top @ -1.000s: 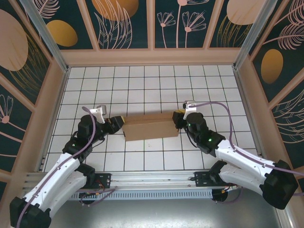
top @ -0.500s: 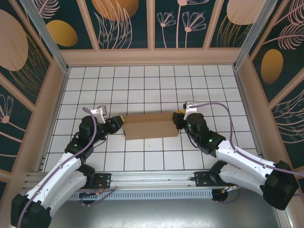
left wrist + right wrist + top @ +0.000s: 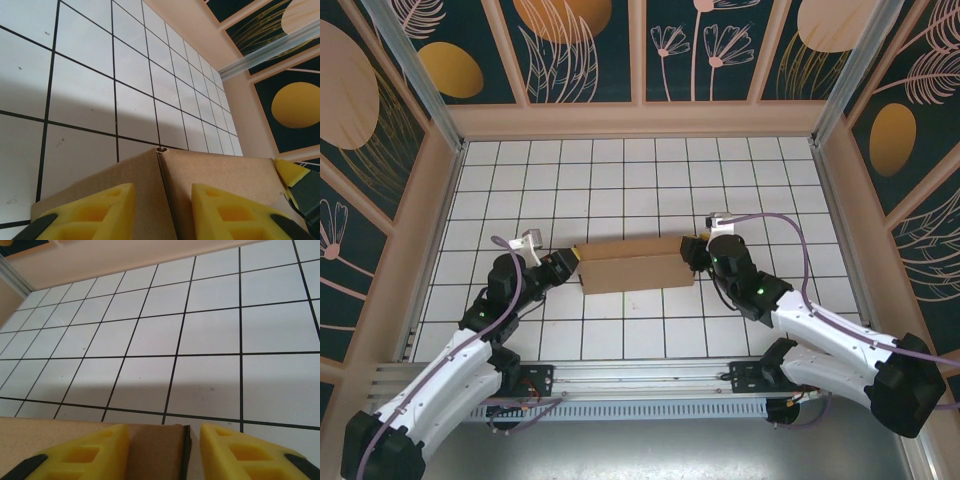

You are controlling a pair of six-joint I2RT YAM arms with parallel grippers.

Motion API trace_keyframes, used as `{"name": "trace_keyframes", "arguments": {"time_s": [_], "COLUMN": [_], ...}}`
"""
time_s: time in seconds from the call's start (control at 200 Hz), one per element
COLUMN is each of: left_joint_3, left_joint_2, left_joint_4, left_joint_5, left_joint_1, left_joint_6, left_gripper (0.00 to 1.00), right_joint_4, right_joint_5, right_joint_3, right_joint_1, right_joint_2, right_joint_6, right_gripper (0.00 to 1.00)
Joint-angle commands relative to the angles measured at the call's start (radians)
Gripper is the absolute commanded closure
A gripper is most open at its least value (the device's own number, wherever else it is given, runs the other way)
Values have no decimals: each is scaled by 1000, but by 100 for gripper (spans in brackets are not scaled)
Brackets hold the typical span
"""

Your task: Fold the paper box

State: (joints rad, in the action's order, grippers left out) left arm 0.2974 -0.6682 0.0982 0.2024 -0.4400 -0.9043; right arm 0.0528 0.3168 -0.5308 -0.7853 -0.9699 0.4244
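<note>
The paper box [image 3: 638,265] is plain brown cardboard, lying as a long shallow shape on the white tiled floor between my two arms. My left gripper [image 3: 572,262] is at its left end. In the left wrist view the left gripper [image 3: 162,202] has its yellow fingers [image 3: 95,212] on either side of a folded corner seam of the paper box [image 3: 165,175], with cardboard filling the gap between them. My right gripper [image 3: 692,252] is at the right end. In the right wrist view the right gripper [image 3: 165,450] stands open: the end flap of the paper box [image 3: 155,450] touches one pad and stops short of the other.
White tiled floor [image 3: 620,190] stretches behind the box to the back wall [image 3: 640,118]. Side walls with aluminium posts [image 3: 420,85] close in left and right. The arm bases sit on a rail [image 3: 640,375] at the near edge.
My left jaws have narrowed onto the box's left corner and the left wrist has shifted slightly. My right jaws have widened away from the right end flap. The box has hardly moved.
</note>
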Motion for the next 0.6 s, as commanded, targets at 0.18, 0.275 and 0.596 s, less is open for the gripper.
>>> {"name": "trace_keyframes", "arguments": {"time_s": [0.18, 0.275, 0.596], "left_joint_3": [-33, -24, -24], "left_joint_2": [-82, -89, -87], "left_joint_4": [-269, -273, -260], "left_joint_5": [-147, -153, -148], "left_joint_1": [-14, -15, -28], "left_joint_6": [30, 43, 73], "left_gripper": [68, 69, 74], "right_joint_4": [-194, -200, -143], "right_joint_5": [-289, -424, -582], "right_joint_3": [-62, -97, -72], "right_joint_1": [92, 163, 222], "right_joint_2": [-12, 15, 46], "right_joint_6": [7, 17, 54], "right_gripper": [43, 39, 45]}}
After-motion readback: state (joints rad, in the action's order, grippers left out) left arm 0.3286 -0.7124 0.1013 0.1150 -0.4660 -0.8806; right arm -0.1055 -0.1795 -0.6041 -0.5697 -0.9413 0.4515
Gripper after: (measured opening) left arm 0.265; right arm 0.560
